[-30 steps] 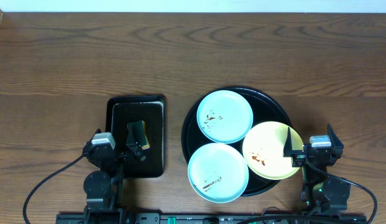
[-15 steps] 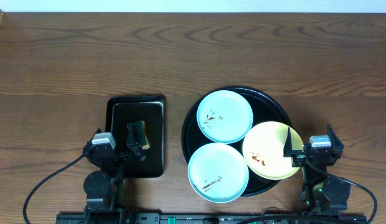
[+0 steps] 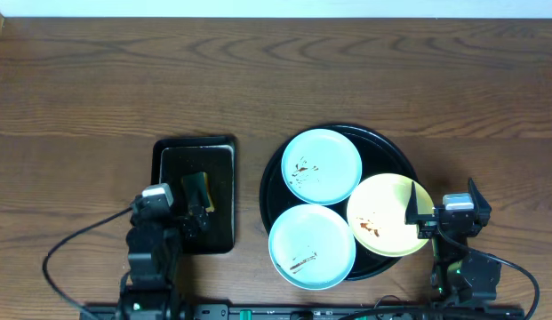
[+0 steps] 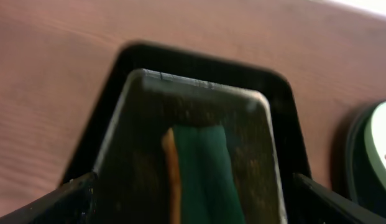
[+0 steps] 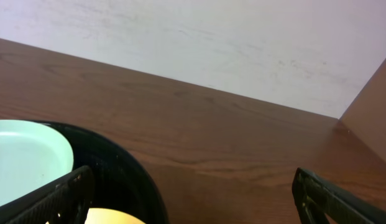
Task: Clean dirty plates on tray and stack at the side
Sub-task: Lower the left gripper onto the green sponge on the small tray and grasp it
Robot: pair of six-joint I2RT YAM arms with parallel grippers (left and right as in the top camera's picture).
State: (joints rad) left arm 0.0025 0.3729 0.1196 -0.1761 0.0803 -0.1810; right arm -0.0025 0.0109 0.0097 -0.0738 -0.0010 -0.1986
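Left gripper hangs over the small rectangular black tray, left of centre by the table's near edge, jaws spread as wide as they go and holding nothing. From the left wrist view the green sponge with its yellowish-brown side lies lengthwise between the two fingertips, so this looks like the pick-up of the cleaning tool. To do it well, drop straight down with a finger on each long side, close across the narrow width, and lift clear of the raised rim before swinging over. Over on the right, the round black tray sits near the table's near edge with all three dishes on it, smeared brown: far blue plate, near blue plate hanging over the rim towards the near edge, and yellow plate on the tray's right side. Right gripper is wide open and empty too, one finger above the yellow plate's right edge. That one seems best placed to steady a plate while the sponge wipes; nothing is stacked at the side yet.
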